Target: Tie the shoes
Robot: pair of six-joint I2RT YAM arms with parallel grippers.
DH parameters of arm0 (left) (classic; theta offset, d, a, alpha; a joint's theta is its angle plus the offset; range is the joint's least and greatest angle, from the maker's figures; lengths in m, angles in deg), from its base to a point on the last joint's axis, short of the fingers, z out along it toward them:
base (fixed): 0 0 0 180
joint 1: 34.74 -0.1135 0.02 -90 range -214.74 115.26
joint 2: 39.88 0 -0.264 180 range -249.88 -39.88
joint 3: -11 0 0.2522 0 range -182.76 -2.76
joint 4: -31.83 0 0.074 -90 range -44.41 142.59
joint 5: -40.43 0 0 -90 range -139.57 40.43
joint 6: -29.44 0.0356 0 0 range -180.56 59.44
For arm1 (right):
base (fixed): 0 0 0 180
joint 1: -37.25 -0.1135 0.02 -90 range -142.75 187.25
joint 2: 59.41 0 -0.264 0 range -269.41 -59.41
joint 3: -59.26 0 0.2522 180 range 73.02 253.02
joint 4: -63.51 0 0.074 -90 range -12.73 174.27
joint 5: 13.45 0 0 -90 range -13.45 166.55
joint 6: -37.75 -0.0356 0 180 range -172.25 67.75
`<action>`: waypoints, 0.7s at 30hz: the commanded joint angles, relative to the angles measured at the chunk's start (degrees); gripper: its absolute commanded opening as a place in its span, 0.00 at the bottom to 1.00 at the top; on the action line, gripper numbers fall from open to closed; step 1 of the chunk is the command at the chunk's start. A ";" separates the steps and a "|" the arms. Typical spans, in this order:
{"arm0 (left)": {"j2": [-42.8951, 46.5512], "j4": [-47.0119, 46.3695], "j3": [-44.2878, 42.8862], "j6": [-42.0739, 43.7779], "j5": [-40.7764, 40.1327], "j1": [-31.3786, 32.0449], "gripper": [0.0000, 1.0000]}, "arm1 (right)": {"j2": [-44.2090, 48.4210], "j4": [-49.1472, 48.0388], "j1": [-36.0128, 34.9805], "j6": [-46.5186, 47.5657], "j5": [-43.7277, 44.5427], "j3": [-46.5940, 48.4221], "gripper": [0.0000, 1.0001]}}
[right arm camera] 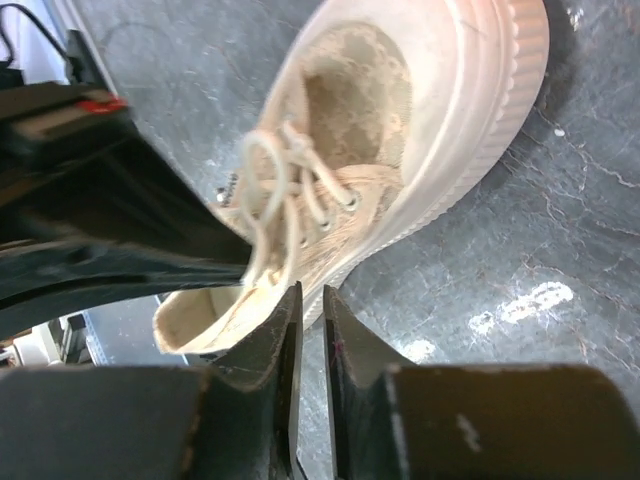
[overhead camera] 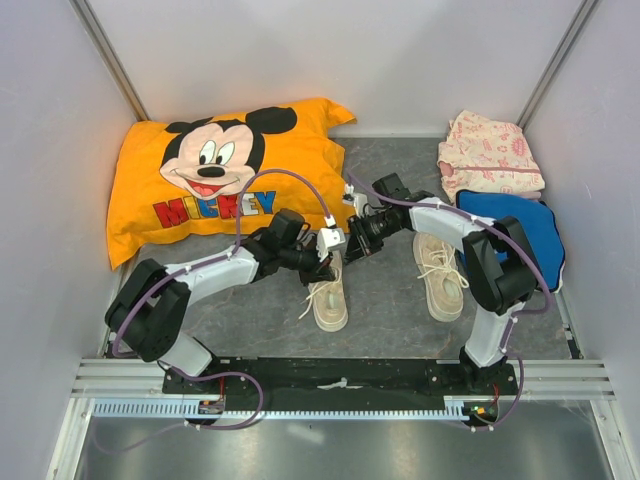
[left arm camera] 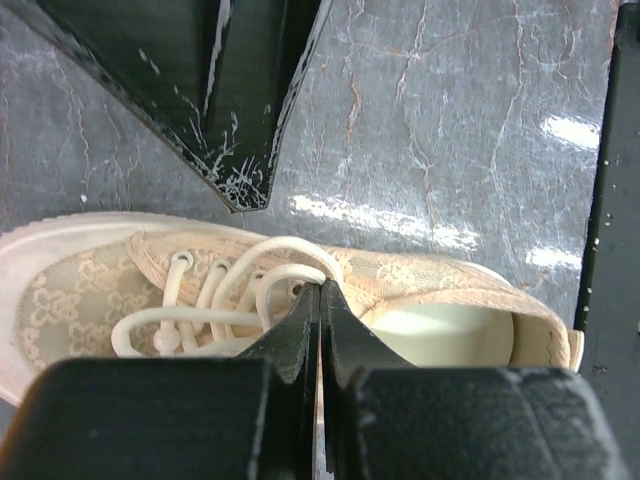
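shoe (overhead camera: 330,302) collar beneath left end effector (overhead camera: 324,270)

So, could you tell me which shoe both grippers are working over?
The left shoe: the left gripper and right gripper meet over its laces. The right shoe lies apart from both.

I see a booth of plain pale walls (overhead camera: 350,60) with slanted metal posts (overhead camera: 110,55) in the back corners. The table (overhead camera: 390,300) is dark grey, marbled, with bright glare patches. At its back left lies an orange Mickey pillow (overhead camera: 200,170); back right, a folded pink cloth (overhead camera: 488,150) touches a blue pad (overhead camera: 520,220) lying just nearer
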 commanded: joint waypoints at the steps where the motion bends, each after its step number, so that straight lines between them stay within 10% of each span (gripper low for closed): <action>1: 2.03 4.91 -2.12 0.55 1.30 -0.73 0.02 | -1.97 -2.42 -1.46 -1.47 2.78 0.43 0.18; 21: -2.19 12.57 -7.05 1.96 1.48 -0.91 0.01 | -3.38 -5.77 -2.43 -4.29 -7.76 -0.10 0.17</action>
